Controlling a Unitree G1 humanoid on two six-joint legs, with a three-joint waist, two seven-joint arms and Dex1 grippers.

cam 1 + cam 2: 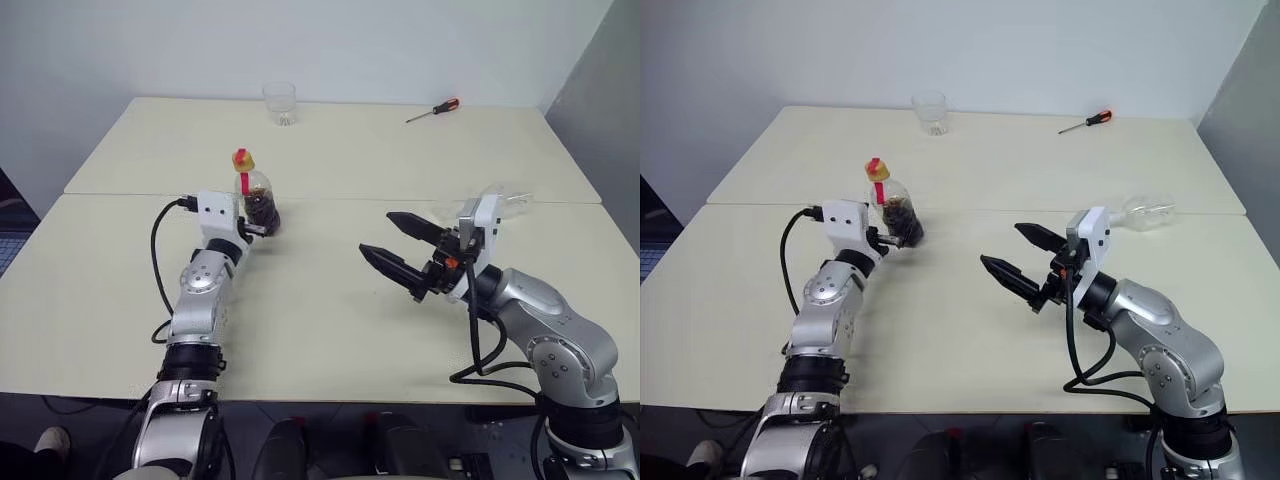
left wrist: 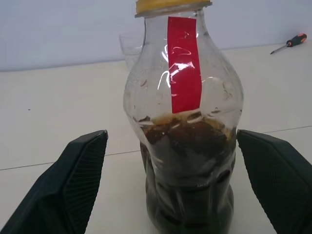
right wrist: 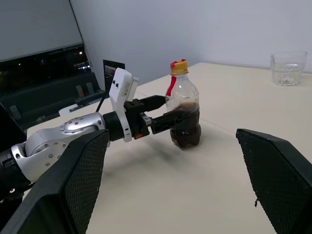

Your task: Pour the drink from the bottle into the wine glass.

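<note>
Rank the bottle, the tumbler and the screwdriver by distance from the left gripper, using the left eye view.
1. Bottle: between the open jaws of the left gripper.
2. Tumbler: straight beyond, at the table's far edge.
3. Screwdriver: far right corner.

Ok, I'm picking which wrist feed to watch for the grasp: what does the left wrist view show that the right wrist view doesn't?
Left wrist view, not the right: the screwdriver. Right wrist view, not the left: the left gripper from outside with its arm, jaws open either side of the bottle. Both: the bottle with the drink, the tumbler, the table.
</note>
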